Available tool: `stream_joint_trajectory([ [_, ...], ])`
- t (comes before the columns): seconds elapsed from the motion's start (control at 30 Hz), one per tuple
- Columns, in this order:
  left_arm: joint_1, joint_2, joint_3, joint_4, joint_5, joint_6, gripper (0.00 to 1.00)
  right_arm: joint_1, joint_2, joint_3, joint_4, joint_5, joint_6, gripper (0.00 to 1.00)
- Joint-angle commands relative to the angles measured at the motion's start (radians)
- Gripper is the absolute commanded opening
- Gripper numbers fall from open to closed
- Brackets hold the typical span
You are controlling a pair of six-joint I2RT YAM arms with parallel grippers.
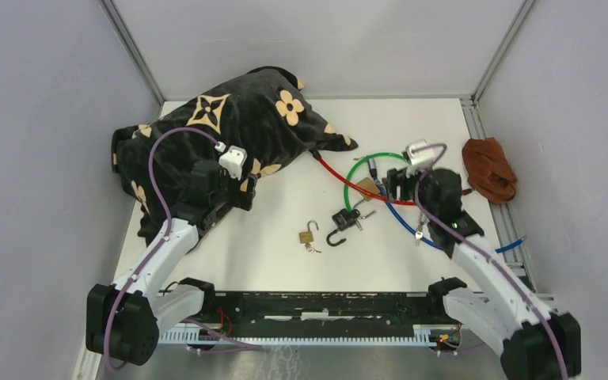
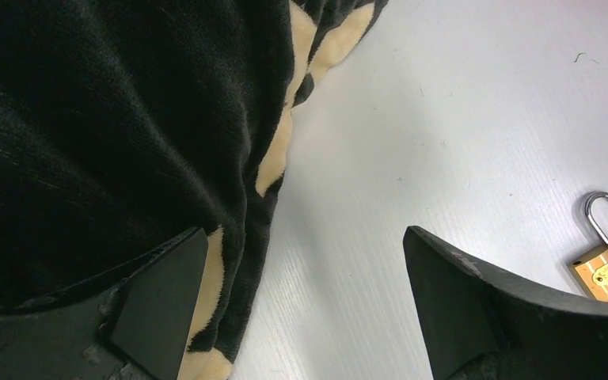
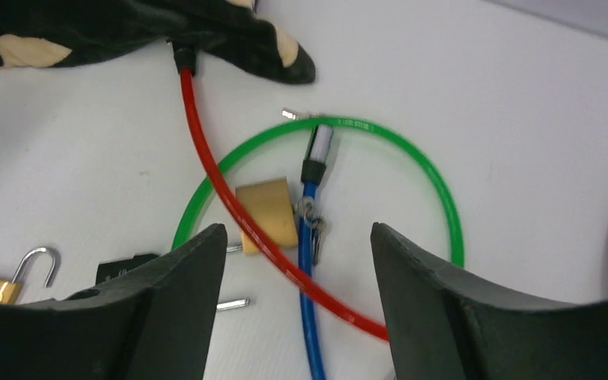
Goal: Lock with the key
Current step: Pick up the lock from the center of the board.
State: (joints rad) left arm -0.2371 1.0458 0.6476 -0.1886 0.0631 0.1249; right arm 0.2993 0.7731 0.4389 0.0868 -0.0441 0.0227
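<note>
Left gripper (image 2: 302, 237): spread wide, holding nothing, at the edge of the black flowered blanket (image 2: 87, 119).
Right gripper (image 3: 298, 233): spread, holding nothing, hovering over the brass lock body (image 3: 267, 214) inside the green cable loop (image 3: 435, 182).
Small brass padlock (image 1: 308, 235): on the table (image 1: 269, 253) between the arms, shackle open, tiny keys (image 1: 313, 249) just beside it.
Handling: probably hard, light, smooth metal; best pinched across the flat body; keys thin, lying flat, likely slippery to lift.
Blanket: anything under it hidden; red cable (image 3: 206, 150) ending at its corner.
</note>
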Motion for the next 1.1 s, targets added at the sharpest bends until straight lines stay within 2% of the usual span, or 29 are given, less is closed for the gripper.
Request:
stream_joint_trajectory([
  [0.0, 0.007, -0.02, -0.008, 0.029, 0.037, -0.007, 1.0, 0.013, 0.324, 0.367, -0.264, -0.041, -0.174, 0.68],
  [0.1, 0.007, -0.018, -0.008, 0.026, 0.057, -0.004, 1.0, 0.055, 0.488, 0.476, -0.342, -0.012, -0.257, 0.64],
  [0.3, 0.007, -0.009, -0.011, 0.023, 0.072, 0.005, 1.0, 0.113, 0.737, 0.616, -0.449, -0.058, -0.361, 0.58],
  [0.47, 0.007, 0.001, -0.012, 0.019, 0.082, 0.011, 1.0, 0.142, 0.885, 0.701, -0.554, -0.064, -0.41, 0.53],
  [0.67, 0.007, 0.011, -0.011, 0.015, 0.095, 0.015, 1.0, 0.142, 0.989, 0.725, -0.581, -0.025, -0.411, 0.5],
  [1.07, 0.006, 0.012, -0.01, 0.011, 0.108, 0.019, 1.0, 0.15, 1.024, 0.722, -0.537, -0.033, -0.37, 0.16],
])
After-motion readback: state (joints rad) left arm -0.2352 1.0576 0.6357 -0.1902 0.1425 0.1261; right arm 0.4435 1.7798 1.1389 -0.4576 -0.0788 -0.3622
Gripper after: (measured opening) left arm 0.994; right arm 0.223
